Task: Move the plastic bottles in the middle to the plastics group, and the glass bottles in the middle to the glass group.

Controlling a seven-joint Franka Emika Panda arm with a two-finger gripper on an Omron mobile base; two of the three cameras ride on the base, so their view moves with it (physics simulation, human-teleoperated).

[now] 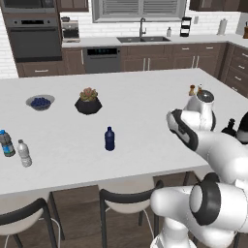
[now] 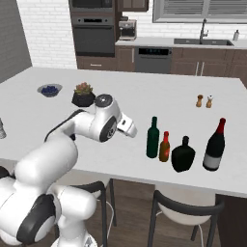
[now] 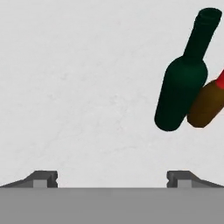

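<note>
Along the near edge of the white island counter (image 2: 135, 91), toward its right end, a tall dark green glass bottle (image 2: 153, 138) is standing upright with a shorter amber-brown bottle with a red neck (image 2: 165, 147) just beside it, next to a squat black glass bottle (image 2: 183, 155) and a dark bottle with a red top (image 2: 215, 145). Above bare counter, the two-finger gripper (image 3: 112, 177) is hanging with its jaws spread wide and gripping nothing. Farther left, near the middle of that edge, a small dark blue plastic bottle (image 1: 110, 139) is standing alone, well apart from two clear plastic water bottles (image 1: 14, 148) at the left end.
</note>
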